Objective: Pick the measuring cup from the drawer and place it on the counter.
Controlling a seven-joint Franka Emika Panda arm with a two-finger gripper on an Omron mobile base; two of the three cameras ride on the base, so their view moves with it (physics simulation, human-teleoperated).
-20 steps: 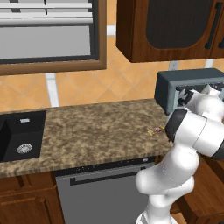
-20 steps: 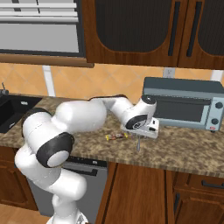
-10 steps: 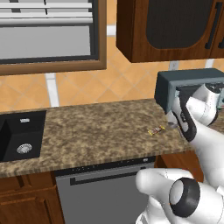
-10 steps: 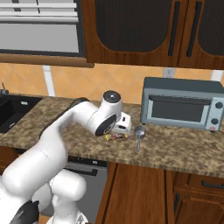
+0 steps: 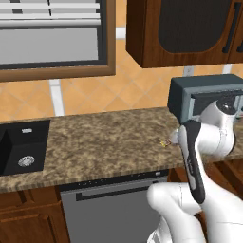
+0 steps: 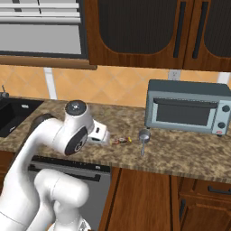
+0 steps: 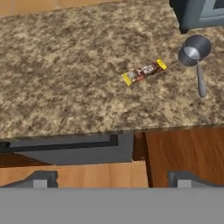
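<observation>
The measuring cup (image 6: pixel 143 135) is a small grey cup lying on the speckled counter (image 6: pixel 180 151) just in front of the microwave's left corner, with its thin handle pointing toward the counter's front edge. In the hand view the measuring cup (image 7: pixel 194 50) sits at the upper right, far from my gripper (image 7: pixel 113 180). Both fingertips (image 7: pixel 41 179) stand wide apart and open with nothing between them, held out past the counter's edge. An open reddish-brown drawer shows below the counter at the right.
A small yellow-ended packet (image 6: pixel 122 140) lies on the counter left of the cup. The grey microwave (image 6: pixel 187 113) stands behind it. A black sink (image 5: pixel 21 152) is set in at the far left. The grey dishwasher front (image 7: pixel 65 151) is below the counter edge.
My hand has drawn back and left from over the cup, off the counter's front edge. The cup stays lying by the microwave. The jaws remain wide.
</observation>
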